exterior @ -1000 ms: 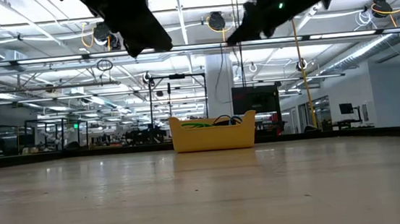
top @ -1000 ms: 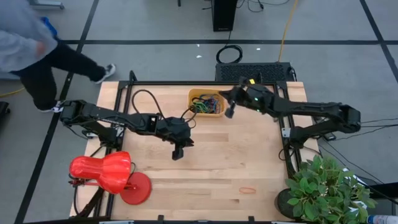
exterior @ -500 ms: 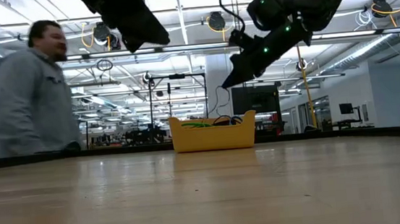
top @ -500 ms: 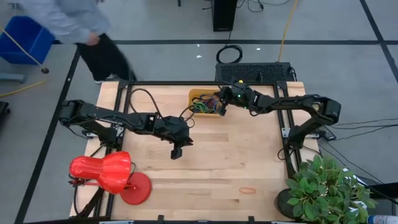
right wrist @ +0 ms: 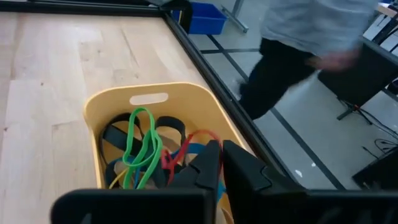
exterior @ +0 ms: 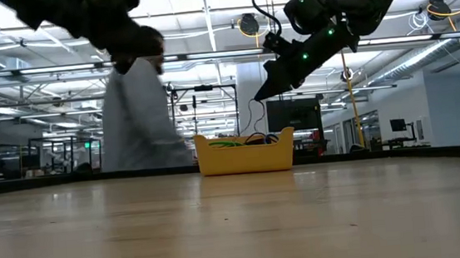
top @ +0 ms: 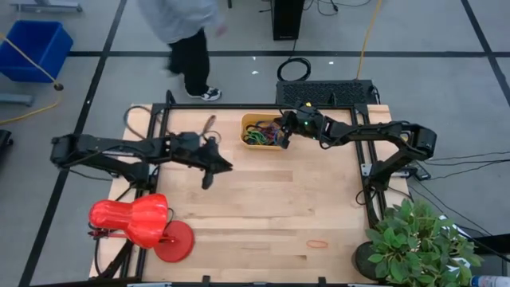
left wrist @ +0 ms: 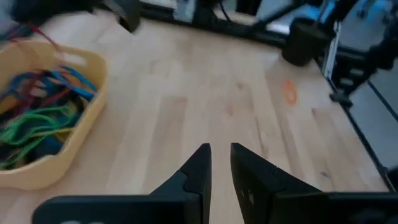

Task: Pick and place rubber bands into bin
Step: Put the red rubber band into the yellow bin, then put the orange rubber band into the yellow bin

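The orange-yellow bin (top: 253, 121) stands at the table's far middle, and it also shows in the low view (exterior: 245, 154). It holds several rubber bands (right wrist: 144, 144), green, black, blue and red, which also show in the left wrist view (left wrist: 38, 118). One orange rubber band (top: 317, 243) lies flat on the table near its near right edge, and it also shows in the left wrist view (left wrist: 290, 91). My right gripper (top: 284, 137) hangs shut above the bin's right end, clear of its rim in the low view (exterior: 265, 95). In its wrist view (right wrist: 221, 152) the fingertips stand above the red band. My left gripper (top: 209, 180) hangs in the air left of the bin, its fingers a narrow gap apart (left wrist: 219, 152), empty.
A red lamp (top: 137, 222) lies at the near left corner. A potted plant (top: 418, 243) stands at the near right corner. A person (top: 187, 28) walks past the table's far edge and also shows in the low view (exterior: 141, 112). A blue crate (top: 32, 48) stands on the floor.
My right gripper has gone left and down, from right of the bin to above its right end, then held still. My left gripper has drawn back toward the table's left and far side. The person has walked from left to right behind the table.
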